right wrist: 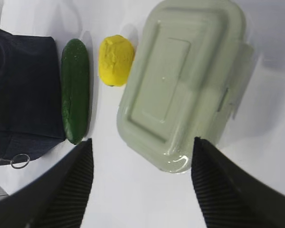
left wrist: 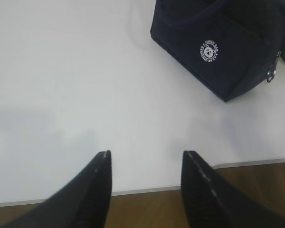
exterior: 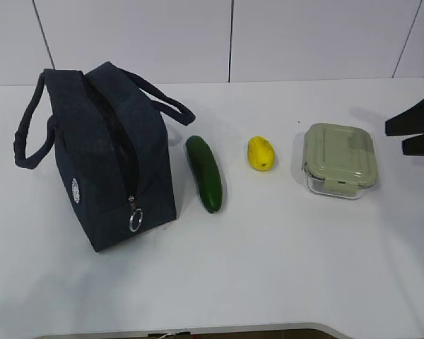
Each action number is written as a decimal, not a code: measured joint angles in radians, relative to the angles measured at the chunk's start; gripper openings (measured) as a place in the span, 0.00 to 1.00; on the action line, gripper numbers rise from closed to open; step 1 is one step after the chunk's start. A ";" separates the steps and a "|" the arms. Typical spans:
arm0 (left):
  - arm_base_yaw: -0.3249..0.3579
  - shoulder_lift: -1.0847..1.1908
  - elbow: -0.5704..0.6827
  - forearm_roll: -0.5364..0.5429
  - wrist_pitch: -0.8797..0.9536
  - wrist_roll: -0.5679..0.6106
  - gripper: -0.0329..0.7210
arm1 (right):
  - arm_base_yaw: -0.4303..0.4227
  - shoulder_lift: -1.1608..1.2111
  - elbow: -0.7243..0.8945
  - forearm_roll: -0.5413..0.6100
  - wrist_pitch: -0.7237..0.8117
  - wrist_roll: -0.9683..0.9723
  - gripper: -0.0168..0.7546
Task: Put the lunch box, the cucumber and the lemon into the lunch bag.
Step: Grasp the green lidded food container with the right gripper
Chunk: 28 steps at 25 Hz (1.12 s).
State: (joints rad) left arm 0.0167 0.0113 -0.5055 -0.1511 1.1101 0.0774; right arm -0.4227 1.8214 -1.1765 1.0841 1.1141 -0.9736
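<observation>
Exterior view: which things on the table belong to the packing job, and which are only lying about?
Belong to the job:
- lunch bag, zipper open
- cucumber, beside the bag
- lemon
- lunch box, lid on
- right tool, open, to the right of the lunch box
- left tool, open, empty

Only lying about:
- nothing; only the white table beneath

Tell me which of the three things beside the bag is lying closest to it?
The long dark green cucumber. It lies right beside the navy fabric lunch bag, while the small yellow lemon and the clear lunch box with the sage-green lid sit farther off.
</observation>
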 joint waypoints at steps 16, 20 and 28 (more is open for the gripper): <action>0.000 0.000 0.000 0.000 0.000 0.000 0.50 | -0.002 0.149 -0.019 0.108 -0.050 -0.067 0.69; 0.000 0.000 0.000 0.000 0.000 0.000 0.50 | -0.004 0.174 -0.019 0.112 -0.054 -0.047 0.70; 0.000 0.000 0.000 0.000 0.000 0.000 0.50 | -0.004 0.257 -0.081 0.152 0.012 -0.042 0.77</action>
State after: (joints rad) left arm 0.0167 0.0113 -0.5055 -0.1511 1.1101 0.0774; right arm -0.4267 2.0784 -1.2577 1.2357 1.1264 -1.0159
